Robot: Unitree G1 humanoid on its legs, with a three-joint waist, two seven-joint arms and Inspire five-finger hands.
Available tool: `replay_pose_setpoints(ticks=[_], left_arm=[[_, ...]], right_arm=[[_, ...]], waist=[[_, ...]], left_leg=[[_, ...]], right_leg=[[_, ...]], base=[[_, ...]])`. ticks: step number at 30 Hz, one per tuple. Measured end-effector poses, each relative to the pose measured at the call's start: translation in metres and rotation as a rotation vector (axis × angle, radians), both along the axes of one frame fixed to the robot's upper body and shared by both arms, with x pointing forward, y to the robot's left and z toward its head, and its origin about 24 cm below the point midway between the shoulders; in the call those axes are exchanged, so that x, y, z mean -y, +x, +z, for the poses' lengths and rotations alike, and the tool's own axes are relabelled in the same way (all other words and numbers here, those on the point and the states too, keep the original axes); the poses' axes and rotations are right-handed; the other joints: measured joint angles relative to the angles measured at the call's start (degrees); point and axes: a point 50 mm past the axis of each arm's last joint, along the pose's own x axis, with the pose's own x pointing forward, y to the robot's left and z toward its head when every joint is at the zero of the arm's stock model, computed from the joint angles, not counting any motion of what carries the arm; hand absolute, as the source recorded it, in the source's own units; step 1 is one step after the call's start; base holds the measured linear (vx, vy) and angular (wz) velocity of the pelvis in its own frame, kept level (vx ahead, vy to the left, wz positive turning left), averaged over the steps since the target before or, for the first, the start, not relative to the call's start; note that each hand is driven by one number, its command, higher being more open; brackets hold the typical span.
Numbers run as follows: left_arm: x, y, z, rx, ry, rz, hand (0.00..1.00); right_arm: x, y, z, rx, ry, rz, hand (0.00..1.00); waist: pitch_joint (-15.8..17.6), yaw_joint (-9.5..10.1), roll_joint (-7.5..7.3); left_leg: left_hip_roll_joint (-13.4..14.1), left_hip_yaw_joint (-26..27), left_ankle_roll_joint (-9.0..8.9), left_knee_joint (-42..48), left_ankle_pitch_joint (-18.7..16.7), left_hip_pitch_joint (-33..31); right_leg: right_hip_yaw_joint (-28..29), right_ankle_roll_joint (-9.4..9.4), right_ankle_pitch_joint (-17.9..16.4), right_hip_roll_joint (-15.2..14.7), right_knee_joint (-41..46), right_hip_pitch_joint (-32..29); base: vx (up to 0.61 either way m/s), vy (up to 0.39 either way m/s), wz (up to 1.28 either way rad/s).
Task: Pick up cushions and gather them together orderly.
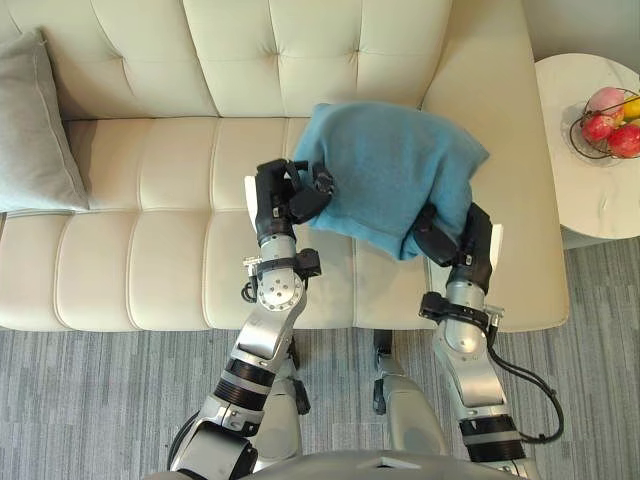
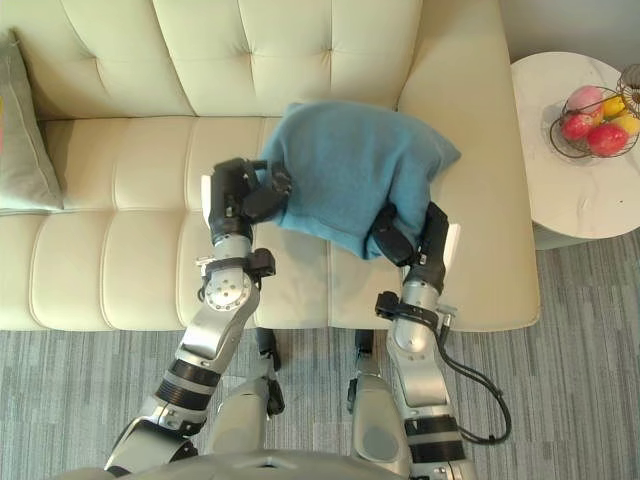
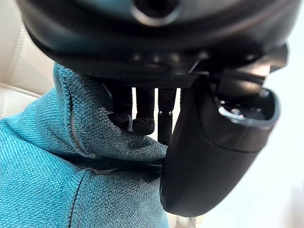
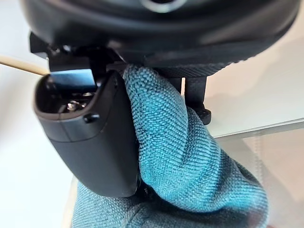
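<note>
A teal cushion [image 1: 390, 170] is held up over the right part of the cream sofa [image 1: 150, 250], between both hands. My left hand [image 1: 285, 195] pinches its left edge, with thumb and fingers [image 3: 142, 124] closed on the teal cloth [image 3: 57, 180]. At the cushion's lower right corner my right hand [image 1: 450, 235] grips it, the fabric [image 4: 185, 152] bunched between thumb and fingers. A grey cushion [image 1: 35, 130] leans against the sofa's backrest at the far left.
A round white side table [image 1: 590, 160] stands right of the sofa and carries a wire basket of fruit [image 1: 610, 122]. Grey carpet [image 1: 100, 400] runs along the sofa's front. The sofa's middle seat lies bare between the two cushions.
</note>
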Motion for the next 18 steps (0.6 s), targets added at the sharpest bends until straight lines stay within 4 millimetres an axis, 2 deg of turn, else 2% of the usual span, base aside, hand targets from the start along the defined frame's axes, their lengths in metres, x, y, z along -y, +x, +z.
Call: replay_pose_setpoints(ticks=[7, 9, 14, 16, 18], left_arm=[[0.001, 0.0, 0.027, 0.103, -0.05, 0.036, 0.0], [0.001, 0.002, 0.039, 0.143, -0.064, 0.051, 0.0], [-0.003, 0.006, 0.068, 0.251, -0.082, 0.103, 0.0], [-0.007, 0.013, 0.094, 0.344, -0.029, 0.123, 0.0], [-0.01, 0.019, 0.11, 0.393, 0.008, 0.138, 0.0]], right_arm=[[-0.015, 0.014, 0.029, 0.115, 0.018, 0.02, 0.0], [-0.02, 0.021, 0.044, 0.17, 0.022, 0.03, 0.0], [-0.035, 0.045, 0.091, 0.324, 0.004, 0.029, 0.0], [-0.035, 0.064, 0.121, 0.398, -0.071, 0.006, 0.0], [-0.034, 0.076, 0.139, 0.43, -0.127, -0.013, 0.0]], waist=[[-0.02, -0.17, -0.01], [-0.06, -0.19, -0.1], [-0.06, -0.33, -0.09], [-0.06, -0.16, -0.1], [0.05, -0.01, -0.17]], left_leg=[[-0.26, -1.34, -0.01, 0.0, 0.57, 0.21], [-0.36, -1.78, 0.13, 0.0, 0.84, 0.22], [-0.73, -2.68, 0.49, -0.01, 1.35, -0.21], [-0.68, -3.46, 0.58, -0.01, 1.76, -1.78], [-0.68, -4.01, 0.72, 0.0, 2.33, -3.08]], right_leg=[[-0.95, 0.0, 0.0, -0.2, 0.22, 0.77], [-1.21, -0.01, 0.0, -0.27, 0.3, 0.95], [-1.74, 0.05, 0.2, -0.62, 0.33, 0.9], [-2.63, -0.13, 1.69, -0.48, -1.8, 0.81], [-3.13, -0.25, 2.89, -0.38, -3.41, 0.6]], base=[[0.02, 0.059, 0.08], [0.01, 0.07, 0.1], [0.0, 0.06, 0.08], [0.0, 0.062, 0.14], [0.0, 0.051, 0.12]])
